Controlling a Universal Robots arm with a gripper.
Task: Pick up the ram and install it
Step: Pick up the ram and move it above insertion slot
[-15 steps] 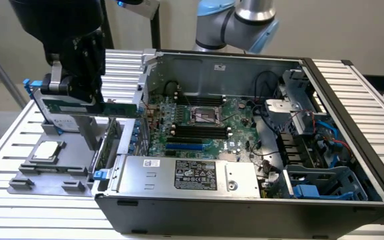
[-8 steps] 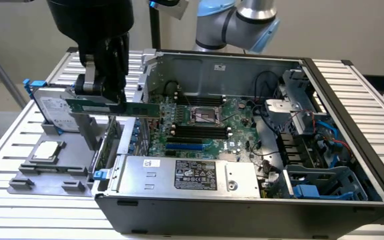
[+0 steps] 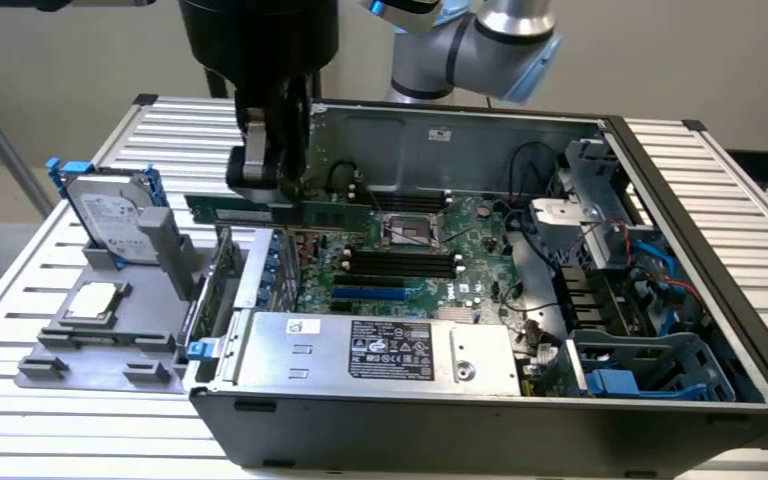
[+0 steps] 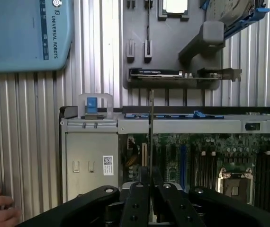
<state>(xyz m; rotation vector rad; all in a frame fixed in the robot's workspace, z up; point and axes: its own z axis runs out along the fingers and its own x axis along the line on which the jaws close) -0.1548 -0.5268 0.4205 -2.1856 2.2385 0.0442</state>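
In the exterior view you see the gripper (image 3: 277,195) pinching the ram (image 3: 337,213). The ram is a long, thin green stick with dark chips, and it lies level above the open case (image 3: 491,420), near the exterior view's left. In the wrist view the ram (image 4: 151,127) appears edge-on, as a thin line between the black fingers (image 4: 139,191), over the motherboard (image 4: 196,151).

Plain beige wall (image 3: 704,60); ribbed aluminium tabletop (image 3: 17,275).
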